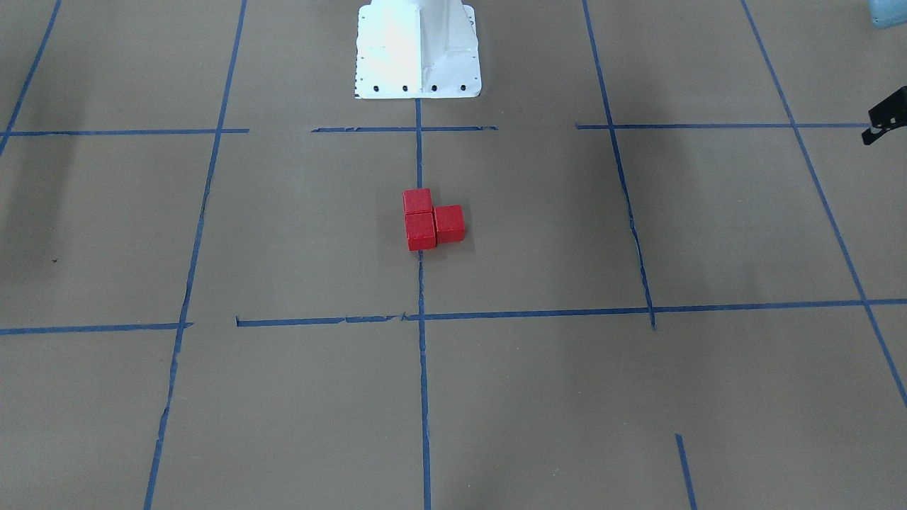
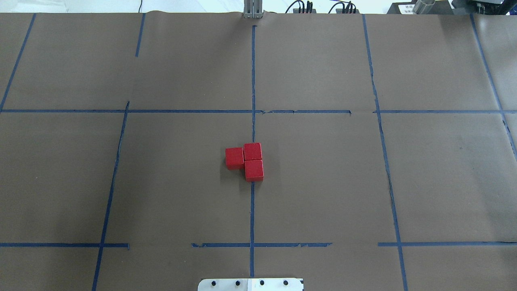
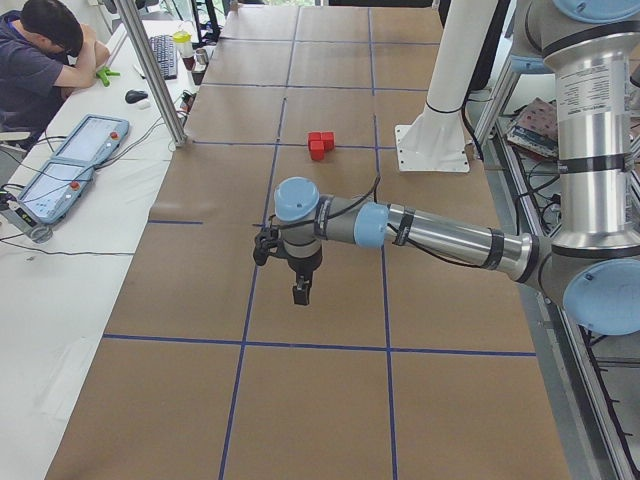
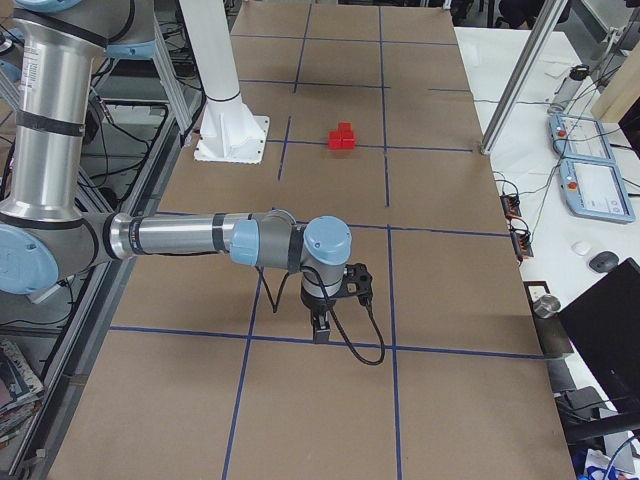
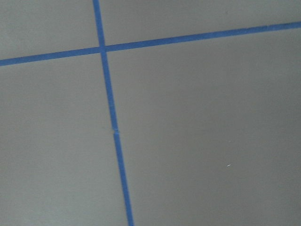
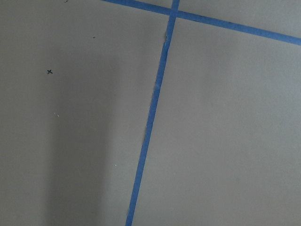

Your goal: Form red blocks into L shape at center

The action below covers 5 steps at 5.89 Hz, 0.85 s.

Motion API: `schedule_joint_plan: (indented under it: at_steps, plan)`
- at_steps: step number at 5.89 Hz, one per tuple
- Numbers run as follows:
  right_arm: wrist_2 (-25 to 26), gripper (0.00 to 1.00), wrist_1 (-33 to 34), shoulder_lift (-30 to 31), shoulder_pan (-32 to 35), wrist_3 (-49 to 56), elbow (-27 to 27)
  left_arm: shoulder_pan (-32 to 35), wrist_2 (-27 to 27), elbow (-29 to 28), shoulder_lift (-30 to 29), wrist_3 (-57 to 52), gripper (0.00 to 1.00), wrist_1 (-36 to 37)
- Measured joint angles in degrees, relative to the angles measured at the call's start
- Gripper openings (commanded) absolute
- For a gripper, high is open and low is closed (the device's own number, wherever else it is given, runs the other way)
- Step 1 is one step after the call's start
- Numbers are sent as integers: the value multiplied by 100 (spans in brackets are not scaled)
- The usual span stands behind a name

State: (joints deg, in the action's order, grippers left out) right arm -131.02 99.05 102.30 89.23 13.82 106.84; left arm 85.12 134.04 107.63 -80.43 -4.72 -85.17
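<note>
Three red blocks point(image 2: 253, 151) sit touching one another in an L shape on the center point(image 2: 282, 169) of the brown paper. Two lie in a row on the long blue tape line point(image 2: 252, 210). The third point(image 2: 234, 158) lies beside the far one, on the overhead view's left. They also show in the front view point(image 1: 421, 231) and both side views point(image 3: 320, 146) point(image 4: 343, 138). My left gripper point(image 3: 300, 292) and right gripper point(image 4: 320, 328) hang over bare paper far from the blocks, holding nothing. I cannot tell whether they are open or shut.
The white robot base point(image 1: 418, 49) stands behind the blocks. A black part point(image 1: 886, 120) pokes in at the front view's right edge. An operator point(image 3: 40, 60) sits at the side bench, with a teach pendant point(image 3: 70, 165) there. A metal post point(image 3: 160, 70) stands at the table edge.
</note>
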Motion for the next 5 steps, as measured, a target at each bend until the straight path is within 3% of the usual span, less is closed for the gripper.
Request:
schedule_joint_plan:
  at_steps: [2, 5]
  plan:
    - [-11, 99, 0, 0, 3, -1, -3, 582, 17, -451, 155, -893, 100, 39]
    - [-12, 99, 0, 0, 0, -2, 3, 643, 51, -653, 158, -952, 100, -39]
